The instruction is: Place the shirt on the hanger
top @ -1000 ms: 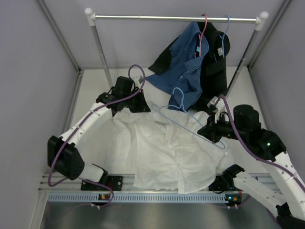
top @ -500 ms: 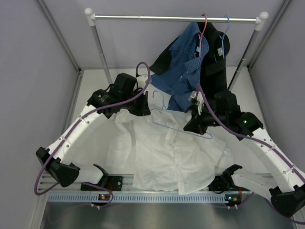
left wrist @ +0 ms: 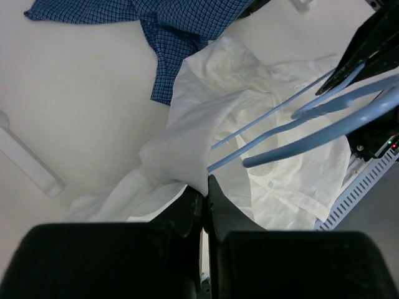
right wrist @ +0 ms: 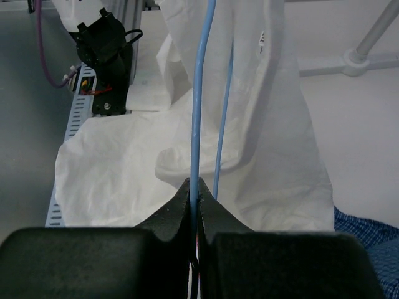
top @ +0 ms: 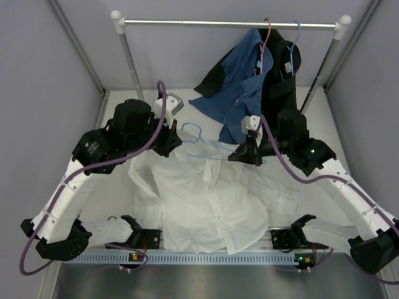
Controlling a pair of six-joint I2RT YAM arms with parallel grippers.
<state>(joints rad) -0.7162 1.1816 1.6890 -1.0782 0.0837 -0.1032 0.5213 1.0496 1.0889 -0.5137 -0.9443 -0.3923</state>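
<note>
From above, the white button-up cloth shirt [top: 206,199] lies spread over the middle of the pale table [top: 118,115], its hem toward the arm bases and its upper part gathered up between the two arms. The left gripper [top: 174,144] sits at the shirt's upper left edge and the right gripper [top: 238,156] at its upper right. The thin light-blue wire hanger [top: 215,146] runs between them above the collar area, its hook pointing toward the back. Behind, a silver metal rail [top: 224,23] carries a blue checked shirt [top: 246,81] on a red hanger [top: 268,34] and a black garment [top: 283,75] on a blue hanger [top: 297,31]. The left wrist camera shows that gripper's black fingers [left wrist: 187,208] pressed together on a raised fold of the white shirt, the fabric drawn up into a peak at their tips. The hanger's blue bars cross the right half of this view, one wire end meeting the cloth just beside the pinch, and the checked shirt's tail lies on the table farther off. The right wrist camera shows its fingers [right wrist: 177,205] closed tight on the hanger's wire, which runs straight away from the tips with a second wire just beside it; the white shirt hangs in folds around and behind the wires, and whether a wire passes inside the cloth cannot be told
</note>
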